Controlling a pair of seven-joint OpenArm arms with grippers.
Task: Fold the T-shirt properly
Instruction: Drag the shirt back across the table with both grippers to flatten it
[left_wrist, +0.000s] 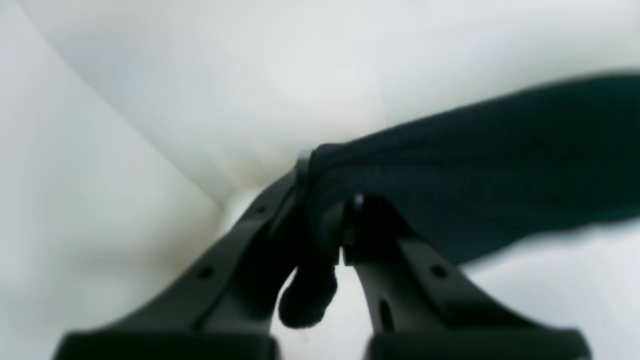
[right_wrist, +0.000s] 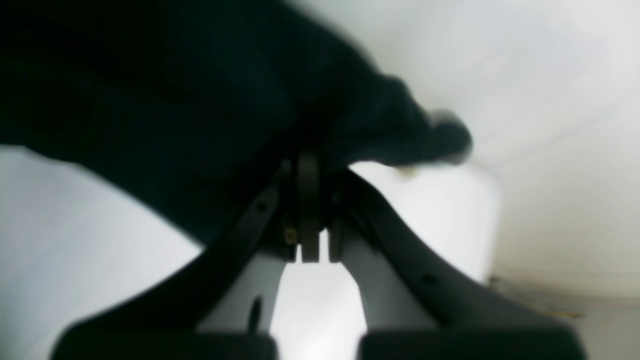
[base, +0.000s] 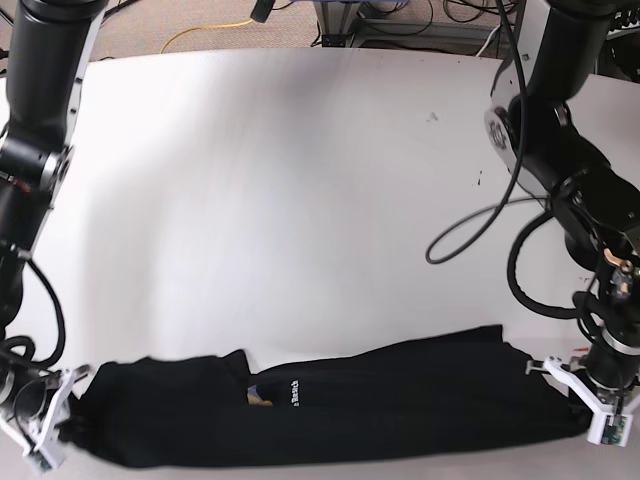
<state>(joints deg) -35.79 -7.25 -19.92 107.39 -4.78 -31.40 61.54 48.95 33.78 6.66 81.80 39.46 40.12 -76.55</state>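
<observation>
The black T-shirt is stretched in a long band above the white table, between my two grippers. On the base view's right, my left gripper is shut on the shirt's right end; its wrist view shows the T-shirt pinched between the black fingers, my left gripper closed with a small fold hanging below. At the left end, my right gripper is shut on the other end. In the right wrist view the T-shirt bunches over my right gripper. A small white label shows near the shirt's middle.
A black cable loops from the arm over the table at the right. Beyond the table's far edge lie a yellow cable and equipment. The shirt is held up in the air over the table.
</observation>
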